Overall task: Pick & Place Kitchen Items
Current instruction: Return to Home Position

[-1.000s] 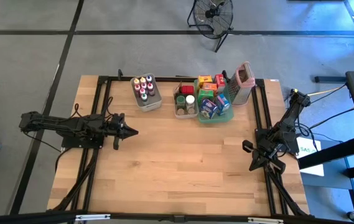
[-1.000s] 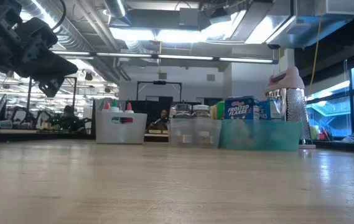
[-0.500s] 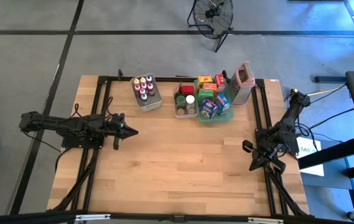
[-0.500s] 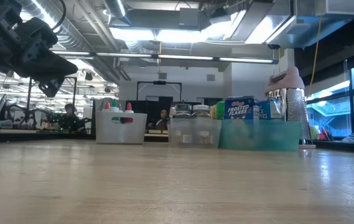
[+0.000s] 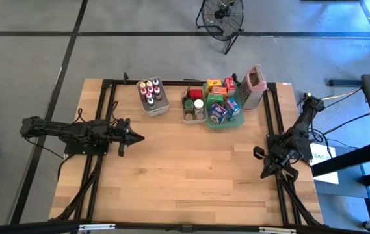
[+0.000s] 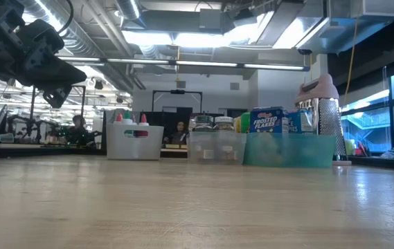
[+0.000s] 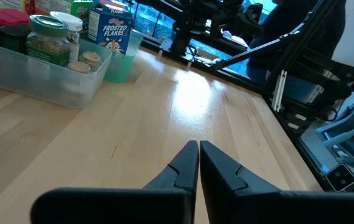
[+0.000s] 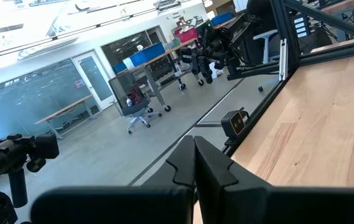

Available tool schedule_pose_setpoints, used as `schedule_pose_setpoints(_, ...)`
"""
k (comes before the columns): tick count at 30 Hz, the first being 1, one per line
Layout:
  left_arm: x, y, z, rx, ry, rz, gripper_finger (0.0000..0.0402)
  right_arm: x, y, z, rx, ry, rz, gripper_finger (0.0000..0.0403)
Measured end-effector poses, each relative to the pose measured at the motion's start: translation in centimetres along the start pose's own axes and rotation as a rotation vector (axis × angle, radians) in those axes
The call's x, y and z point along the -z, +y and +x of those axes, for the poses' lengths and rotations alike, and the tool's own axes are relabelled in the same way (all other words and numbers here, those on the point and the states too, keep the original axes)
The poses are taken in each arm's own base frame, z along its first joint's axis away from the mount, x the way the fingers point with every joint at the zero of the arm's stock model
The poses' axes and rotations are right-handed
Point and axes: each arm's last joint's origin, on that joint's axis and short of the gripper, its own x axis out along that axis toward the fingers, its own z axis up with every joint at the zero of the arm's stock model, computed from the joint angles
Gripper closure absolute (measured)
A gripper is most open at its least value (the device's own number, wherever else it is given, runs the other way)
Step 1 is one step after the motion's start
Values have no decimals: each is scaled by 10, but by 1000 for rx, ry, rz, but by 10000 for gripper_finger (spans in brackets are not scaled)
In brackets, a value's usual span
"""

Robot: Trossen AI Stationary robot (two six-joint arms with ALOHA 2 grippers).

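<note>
The kitchen items stand at the table's far side in three containers. Tiny bottles with red, white and yellow caps (image 5: 151,92) fill a clear bin (image 5: 160,108). Jars (image 5: 195,104) sit in a second clear bin (image 7: 52,84). Small boxes (image 5: 222,99), among them a blue cereal box (image 7: 111,28), fill a teal tray (image 5: 227,123). My left gripper (image 5: 139,138) hovers shut over the table's left part, pointing toward the table's right edge. My right gripper (image 5: 263,173) hangs shut at the table's right edge, pointing toward the near edge. Neither holds anything.
A tall metal grater with a pink top (image 5: 254,86) stands right of the teal tray. Black frame rails (image 5: 277,117) run along the table's left, far and right sides. Bare wood (image 5: 191,169) fills the middle and near part.
</note>
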Motion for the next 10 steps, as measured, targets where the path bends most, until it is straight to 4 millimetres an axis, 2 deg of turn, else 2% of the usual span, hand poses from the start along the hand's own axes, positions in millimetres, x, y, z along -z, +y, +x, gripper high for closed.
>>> schedule_pose_setpoints(10, 0, 0, 0, 0, 0, 0, 389, 0, 0, 0, 0, 0, 0, 400)
